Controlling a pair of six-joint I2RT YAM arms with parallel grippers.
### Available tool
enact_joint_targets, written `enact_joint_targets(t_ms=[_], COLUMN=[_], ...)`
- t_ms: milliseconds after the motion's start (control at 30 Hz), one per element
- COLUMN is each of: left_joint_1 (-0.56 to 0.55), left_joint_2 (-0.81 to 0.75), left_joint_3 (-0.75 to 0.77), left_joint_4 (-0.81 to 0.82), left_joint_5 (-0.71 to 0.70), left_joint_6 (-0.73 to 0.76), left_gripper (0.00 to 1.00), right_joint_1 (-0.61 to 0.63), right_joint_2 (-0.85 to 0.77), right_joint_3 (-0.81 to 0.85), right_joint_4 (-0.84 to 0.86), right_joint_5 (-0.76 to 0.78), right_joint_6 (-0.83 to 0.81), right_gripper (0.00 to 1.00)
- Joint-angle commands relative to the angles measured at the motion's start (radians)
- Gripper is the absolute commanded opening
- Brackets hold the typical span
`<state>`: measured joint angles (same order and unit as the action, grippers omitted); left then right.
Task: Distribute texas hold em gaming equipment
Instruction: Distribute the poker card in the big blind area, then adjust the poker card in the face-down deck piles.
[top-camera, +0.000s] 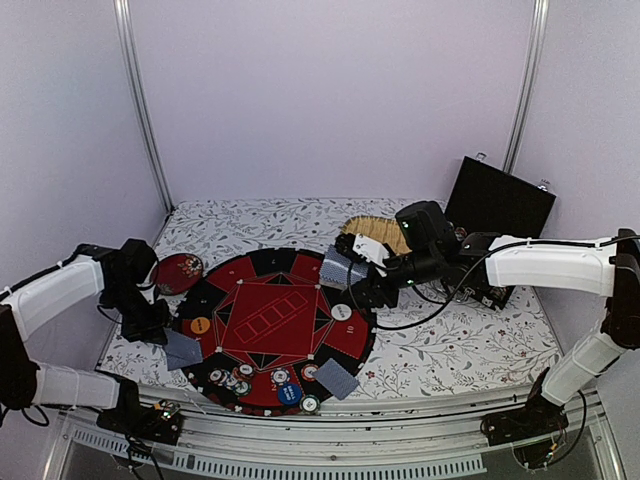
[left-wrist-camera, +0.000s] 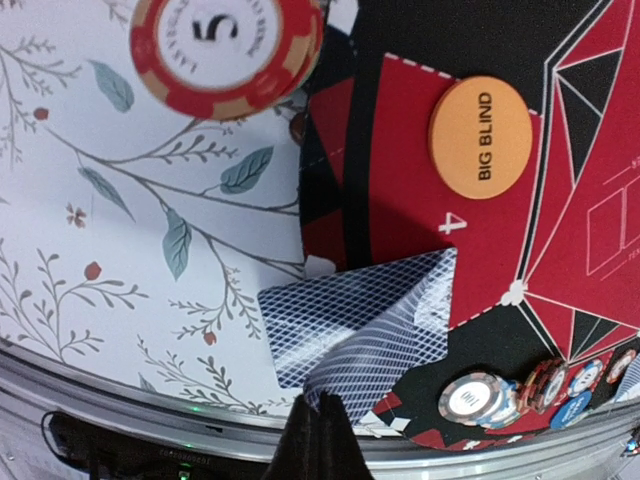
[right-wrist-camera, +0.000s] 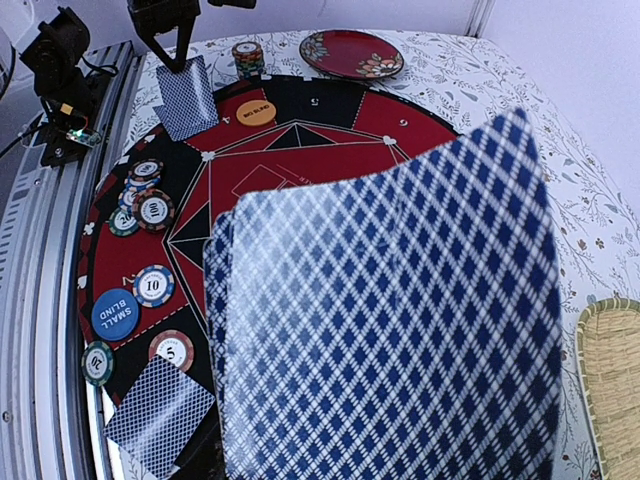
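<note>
My left gripper is at the left edge of the round red-and-black poker mat. Its fingers are shut on the corner of a grey-blue-backed card, which overlaps another card lying flat. My right gripper hovers over the mat's far right and holds a fanned stack of cards. The stack covers much of the right wrist view and hides the fingers. An orange BIG BLIND button, a blue SMALL BLIND button, several chips and another card lie on the mat.
A red patterned dish sits left of the mat, with a red chip stack beside it. A woven straw tray lies behind my right gripper. An open black case stands at the back right. A metal rail runs along the near edge.
</note>
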<state>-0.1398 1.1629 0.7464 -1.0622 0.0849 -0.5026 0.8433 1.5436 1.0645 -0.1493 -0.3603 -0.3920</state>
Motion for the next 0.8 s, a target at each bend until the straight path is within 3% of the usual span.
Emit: enact_joint_targets(t_ms=[0, 267, 367, 567, 767], left_joint_1=[0.009, 0.011, 0.010, 0.010, 0.010], left_joint_2=[-0.051, -0.098, -0.089, -0.101, -0.130], left_joint_3=[-0.037, -0.063, -0.058, -0.039, 0.014], left_joint_4=[0.042, 0.056, 0.044, 0.020, -0.035], left_joint_5=[0.006, 0.016, 0.016, 0.011, -0.063], left_joint_6=[-0.073, -0.120, -0.117, -0.117, -0.121], left_gripper=[0.00, 0.03, 0.11, 0.41, 0.44], right_joint_1=[-0.006, -0.006, -0.005, -0.006, -0.007], right_joint_2=[-0.033, -0.035, -0.038, -0.036, -0.044], right_joint_3=[0.013, 0.015, 0.016, 0.014, 0.015], right_joint_4=[0.007, 0.004, 0.004, 0.003, 0.003], right_joint_5=[-0.009, -0.014, -0.015, -0.019, -0.023], right_joint_6=[-0.011, -0.010, -0.010, -0.010, -0.011], right_gripper=[0.44, 0.44, 0.44, 0.44, 0.44])
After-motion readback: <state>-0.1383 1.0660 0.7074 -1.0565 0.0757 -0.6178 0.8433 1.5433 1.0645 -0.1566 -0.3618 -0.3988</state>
